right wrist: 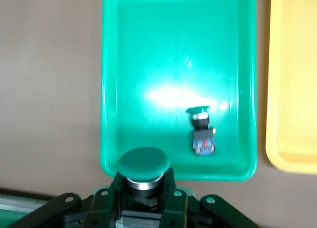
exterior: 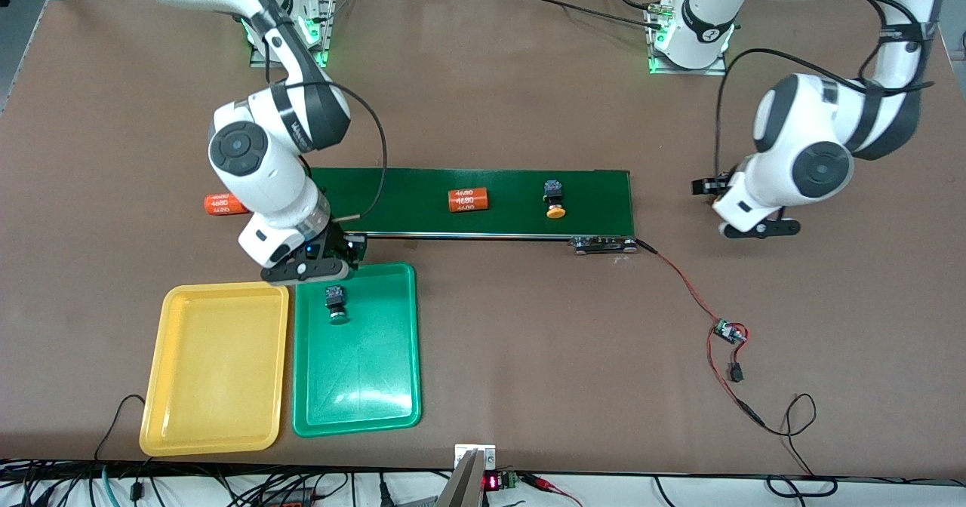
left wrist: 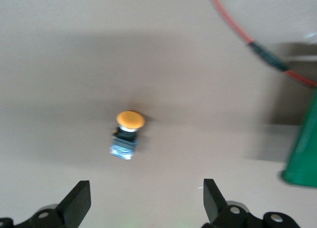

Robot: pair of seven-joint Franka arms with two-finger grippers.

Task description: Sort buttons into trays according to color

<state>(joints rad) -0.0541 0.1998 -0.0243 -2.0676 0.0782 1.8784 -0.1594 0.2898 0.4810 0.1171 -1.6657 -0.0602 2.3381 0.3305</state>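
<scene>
The right gripper [exterior: 332, 254] hung over the 12 o'clock rim of the flat green plastic tray [exterior: 392, 386], its jaws clamped on a green-capped push-button switch [right wrist: 143, 169], held by the dark body with the round cap free; a second green-capped switch [exterior: 335, 302] already lay on its side in that tray, near the 12 o'clock end; the flat yellow plastic tray [exterior: 219, 424] just beside it at 9 o'clock held nothing. On the long dark green belt [exterior: 423, 190] an orange-capped switch [exterior: 555, 198] lay toward the 3 o'clock end, with an orange cylinder bearing white numerals [exterior: 469, 201] near the middle. The left gripper [left wrist: 146, 198] was moving with jaws wide apart above another orange-capped switch [left wrist: 128, 134] on the brown table [exterior: 528, 77].

These switches looked light, rigid and hard; the domed caps seemed smooth and likely to slip, so the squarish dark body was the better hold.
</scene>
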